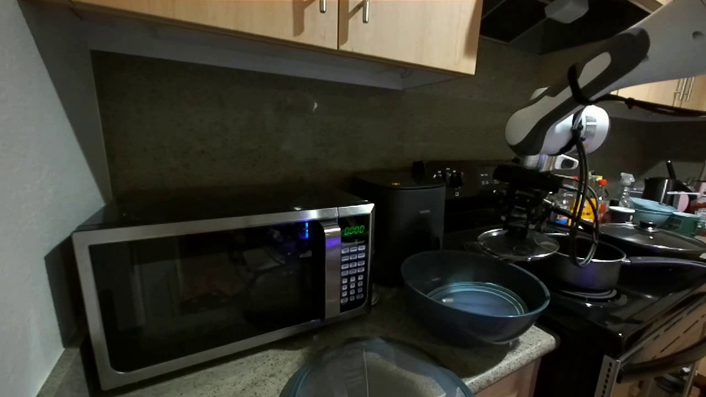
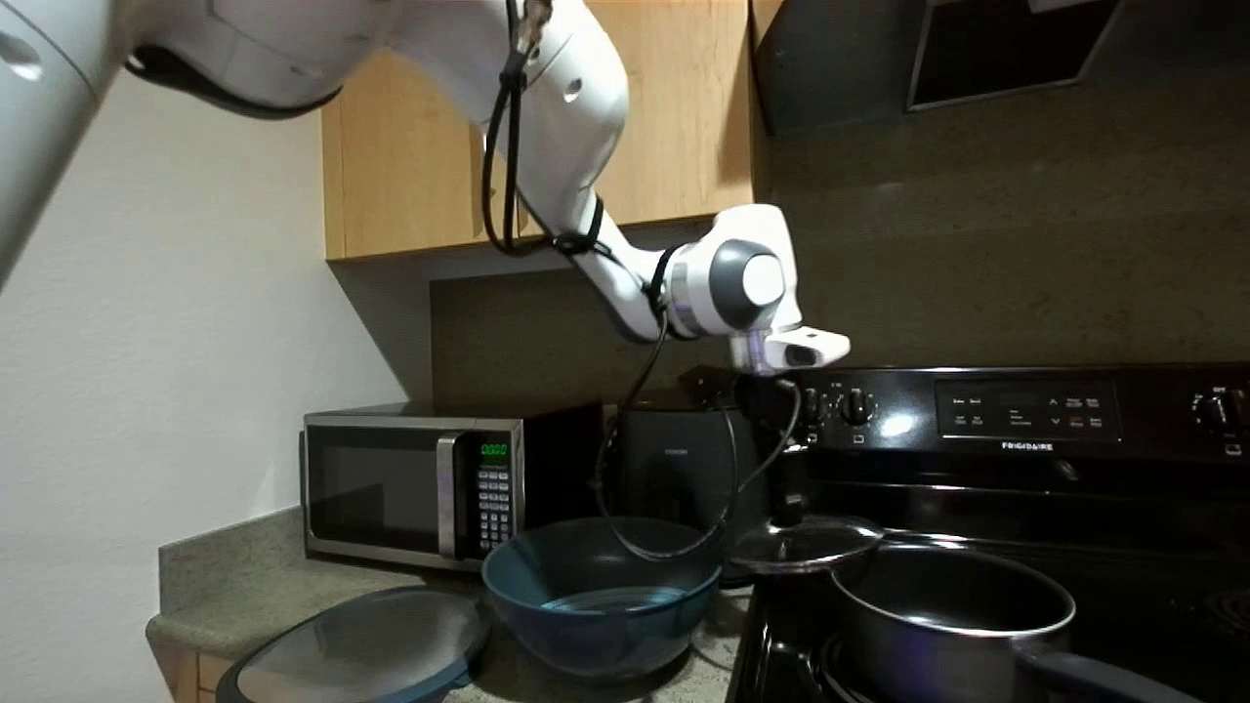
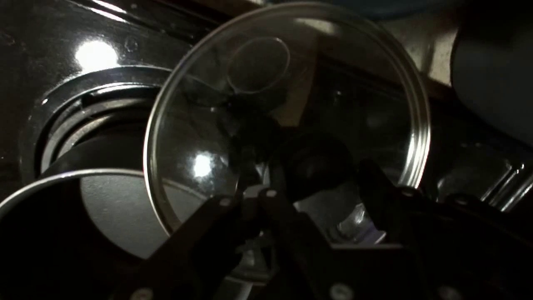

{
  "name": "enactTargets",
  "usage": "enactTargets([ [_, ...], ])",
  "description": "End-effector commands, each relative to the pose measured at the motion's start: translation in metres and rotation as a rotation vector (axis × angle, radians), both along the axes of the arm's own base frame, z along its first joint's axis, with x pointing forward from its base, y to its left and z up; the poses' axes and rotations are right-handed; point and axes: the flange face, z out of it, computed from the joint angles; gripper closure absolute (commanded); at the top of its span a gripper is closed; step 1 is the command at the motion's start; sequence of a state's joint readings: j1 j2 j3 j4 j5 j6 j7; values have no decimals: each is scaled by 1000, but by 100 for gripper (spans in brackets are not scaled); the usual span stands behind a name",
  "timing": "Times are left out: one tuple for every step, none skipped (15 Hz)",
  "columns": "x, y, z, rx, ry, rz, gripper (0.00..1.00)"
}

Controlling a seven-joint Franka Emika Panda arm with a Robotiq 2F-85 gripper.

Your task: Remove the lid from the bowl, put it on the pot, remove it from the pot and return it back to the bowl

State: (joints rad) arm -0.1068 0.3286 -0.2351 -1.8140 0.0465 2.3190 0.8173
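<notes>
Glass lid (image 2: 812,549), pinched in jaws, aloft at edge of pot (image 2: 937,652); bowl (image 2: 605,637) on worktop (image 2: 264,592), near pot. Microwave (image 2: 391,488), well apart from pot.

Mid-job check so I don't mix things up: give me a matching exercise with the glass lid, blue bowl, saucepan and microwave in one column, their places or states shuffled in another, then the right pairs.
Things
1. glass lid
2. blue bowl
3. saucepan
4. microwave

Places and states
A. sitting on a stove burner
B. showing green digits
C. held by the hand
D. open-topped, on the countertop

Right pairs: 1-C, 2-D, 3-A, 4-B
</notes>
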Motion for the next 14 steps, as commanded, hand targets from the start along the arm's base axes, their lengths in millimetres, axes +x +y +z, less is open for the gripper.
enactTargets([
  [6,51,-19,-122,66,166,78],
  [9,61,-19,-156,71,206,78],
  [10,68,-22,-179,78,235,78],
  [11,75,-25,-196,85,256,78],
  [12,78,-25,-210,85,275,78],
  [12,81,-24,-218,80,286,78],
  [11,84,-21,-217,50,290,78],
  [9,87,-15,-216,3,297,78],
  [5,89,-2,-209,-84,296,78],
  [-1,91,10,-207,-135,301,78],
  [-8,93,23,-204,-191,311,78],
  [-13,95,34,-206,-248,313,78],
  [-20,98,47,-209,-302,318,78],
  [-27,101,59,-213,-354,326,78],
])
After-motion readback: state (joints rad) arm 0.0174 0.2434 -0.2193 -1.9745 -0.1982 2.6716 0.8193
